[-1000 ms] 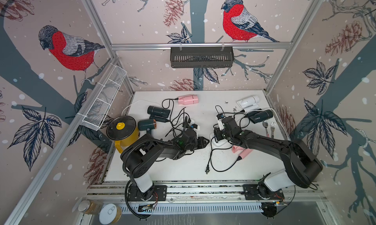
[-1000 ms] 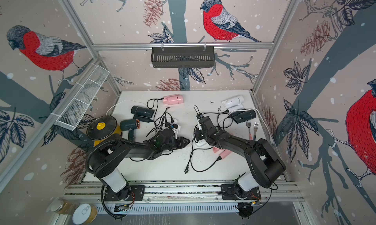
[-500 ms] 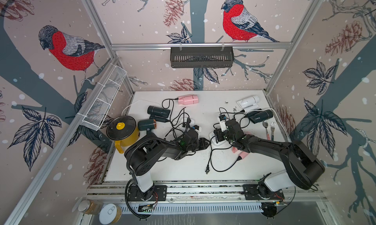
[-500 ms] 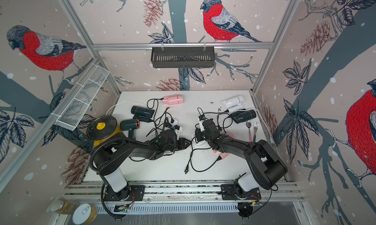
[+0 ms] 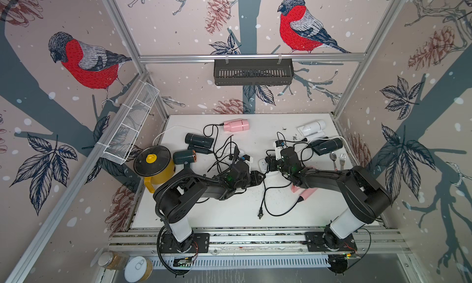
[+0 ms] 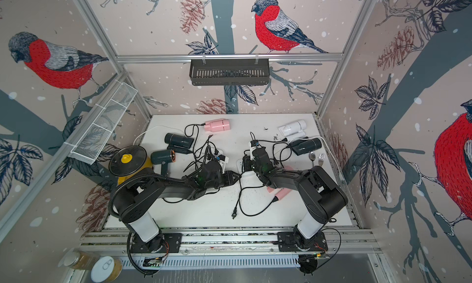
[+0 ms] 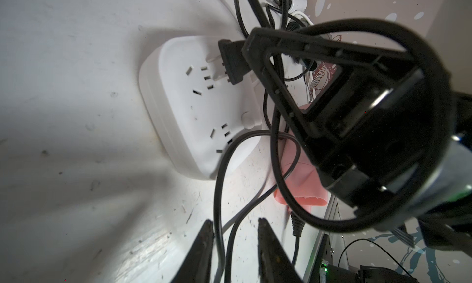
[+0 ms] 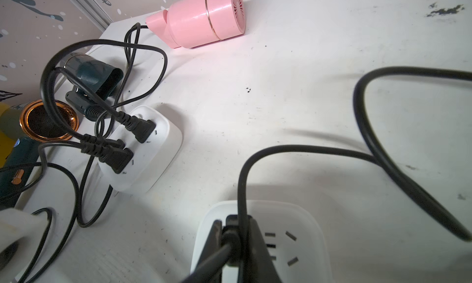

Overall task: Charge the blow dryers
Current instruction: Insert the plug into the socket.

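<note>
On the white tabletop (image 5: 229, 212) both arms reach in to the centre, and their grippers sit close together at a square white power strip (image 7: 191, 115).

Right gripper (image 8: 234, 225) — fingers clamped on a black plug (image 7: 232, 64). The plug is held at a socket near the strip's edge, and its prongs show partly in the left wrist view. Left gripper (image 7: 235, 221) — fingers apart, low over the tabletop just beside the same strip. Two thin black cords run loose between the fingers and nothing is gripped.

A yellow pot with black lid (image 5: 153, 161) stands at the left edge.

Six blow dryers lie on the tabletop:
- Left half: a pink blow dryer (image 5: 236, 125) at the back, a dark blow dryer (image 5: 199, 139) nearer the left edge, and a dark green blow dryer with copper nozzle (image 5: 184, 157) just beside the pot.
- Right half: a white blow dryer (image 5: 311, 127) at the back and a black blow dryer (image 5: 328, 145) just in front of it. A second pink blow dryer (image 5: 307, 192) lies partly hidden under the right arm.

A second power strip (image 8: 153, 146) lies left of centre with three black plugs seated in it.

A spoon (image 5: 333, 156) and a fork (image 5: 342, 158) lie side by side near the right edge.

A loose plug (image 5: 260, 214) rests toward the front, its cord looping back to the second pink blow dryer
</note>
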